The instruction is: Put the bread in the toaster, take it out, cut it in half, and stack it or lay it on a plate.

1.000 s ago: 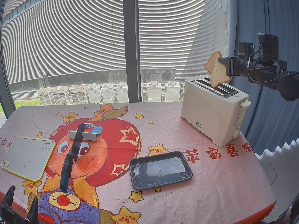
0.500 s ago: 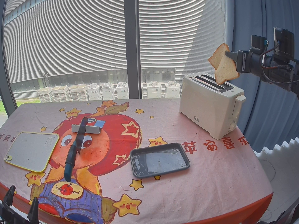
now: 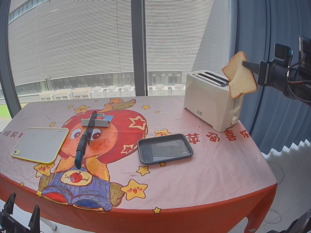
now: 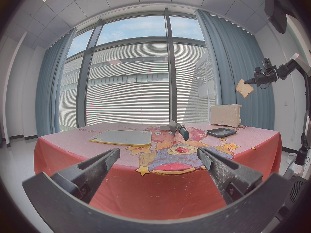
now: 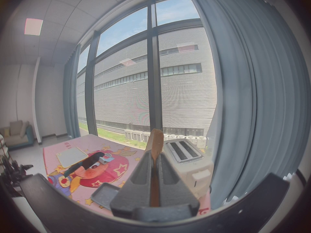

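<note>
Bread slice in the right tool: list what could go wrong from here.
1. The right tool pinches the bread slice by one edge, high in the air; it may slip or tear free.
2. It hangs by the toaster, which stands near the right edge of the table; a dropped slice might land on the floor, not the table.

We see a counter (image 3: pixel 213 182) draped in a pink cloth (image 3: pixel 168 123) printed with a cartoon apple and stars. A small white holder (image 3: pixel 102 123) sits on it, with blue curtains (image 3: pixel 272 23) to the right and a tall window (image 3: pixel 71 36) behind.
</note>
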Available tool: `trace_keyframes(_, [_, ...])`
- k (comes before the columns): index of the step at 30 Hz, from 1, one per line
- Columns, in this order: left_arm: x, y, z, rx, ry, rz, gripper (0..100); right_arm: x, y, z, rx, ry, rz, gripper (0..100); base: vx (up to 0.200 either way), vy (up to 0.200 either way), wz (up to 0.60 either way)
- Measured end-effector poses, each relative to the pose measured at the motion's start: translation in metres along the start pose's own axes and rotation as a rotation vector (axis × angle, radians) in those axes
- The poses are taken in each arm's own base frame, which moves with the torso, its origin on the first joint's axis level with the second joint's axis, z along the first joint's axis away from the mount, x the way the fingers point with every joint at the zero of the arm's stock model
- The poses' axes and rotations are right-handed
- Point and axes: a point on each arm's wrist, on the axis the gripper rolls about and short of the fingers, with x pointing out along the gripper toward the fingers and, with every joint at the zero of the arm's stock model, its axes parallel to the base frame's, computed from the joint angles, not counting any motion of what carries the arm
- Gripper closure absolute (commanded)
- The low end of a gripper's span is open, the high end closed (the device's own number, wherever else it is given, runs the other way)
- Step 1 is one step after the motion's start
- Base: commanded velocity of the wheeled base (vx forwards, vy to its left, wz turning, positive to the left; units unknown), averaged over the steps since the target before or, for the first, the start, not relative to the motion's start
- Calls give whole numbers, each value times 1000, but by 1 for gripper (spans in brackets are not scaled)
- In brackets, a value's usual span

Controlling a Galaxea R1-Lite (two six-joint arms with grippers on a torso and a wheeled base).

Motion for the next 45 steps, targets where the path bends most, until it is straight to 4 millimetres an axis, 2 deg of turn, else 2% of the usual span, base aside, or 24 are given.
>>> trace_keyframes(9, [0, 0, 0, 0, 0, 0, 0, -20, 4, -18, 58, 49, 40, 100, 0, 0, 0])
trace_keyframes(14, [0, 0, 0, -1, 0, 0, 0, -30, 10, -28, 89, 74, 68, 100, 0, 200, 0])
trace_keyframes(20, [0, 0, 0, -1, 0, 1, 0, -50, 26, -32, 219, 79, 143, 100, 0, 200, 0])
trace_keyframes(25, [0, 0, 0, 0, 0, 1, 0, -65, 36, -42, 233, 104, 195, 100, 0, 200, 0])
trace_keyframes(36, [0, 0, 0, -1, 0, 1, 0, -81, 37, -63, 229, -59, 252, 100, 0, 200, 0])
trace_keyframes(45, [0, 0, 0, 0, 0, 0, 0, -86, 44, -74, 212, -57, 291, 100, 0, 200, 0])
